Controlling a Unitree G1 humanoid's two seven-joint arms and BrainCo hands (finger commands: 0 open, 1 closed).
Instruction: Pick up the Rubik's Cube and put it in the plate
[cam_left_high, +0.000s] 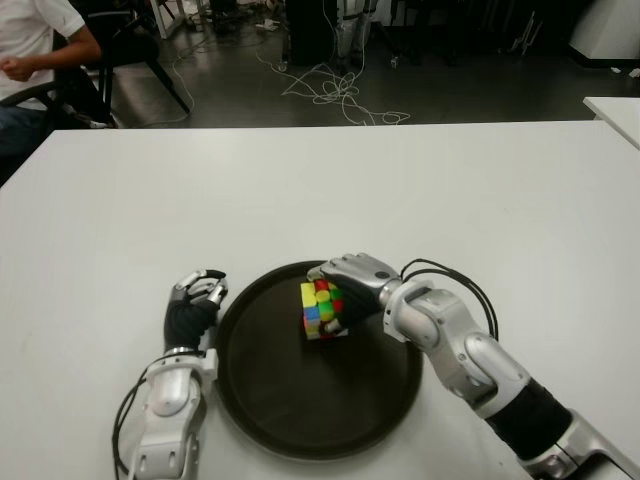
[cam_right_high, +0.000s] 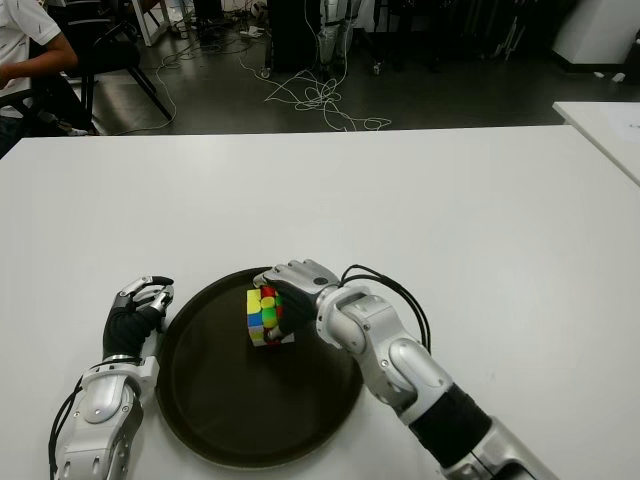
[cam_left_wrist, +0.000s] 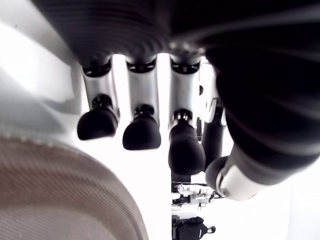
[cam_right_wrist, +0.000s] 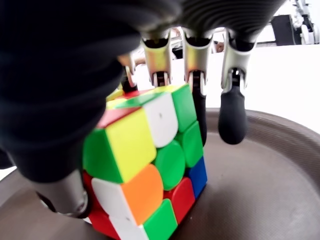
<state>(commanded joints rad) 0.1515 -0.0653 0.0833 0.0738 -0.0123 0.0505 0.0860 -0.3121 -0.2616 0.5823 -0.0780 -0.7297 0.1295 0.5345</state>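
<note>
The Rubik's Cube (cam_left_high: 320, 308) stands slightly tilted inside the round dark plate (cam_left_high: 300, 425), near its far rim. My right hand (cam_left_high: 338, 292) reaches in from the right and grips the cube. In the right wrist view the cube (cam_right_wrist: 150, 165) touches the plate's floor (cam_right_wrist: 260, 195), the thumb presses one side, and a finger (cam_right_wrist: 200, 102) lies against the far side. My left hand (cam_left_high: 196, 296) shows just left of the plate on the white table (cam_left_high: 300, 190), its fingers (cam_left_wrist: 142, 132) curled and holding nothing.
A person (cam_left_high: 30, 50) sits on a chair past the table's far left corner. Cables (cam_left_high: 335, 90) lie on the floor behind the table. Another white table's corner (cam_left_high: 615, 110) shows at the far right.
</note>
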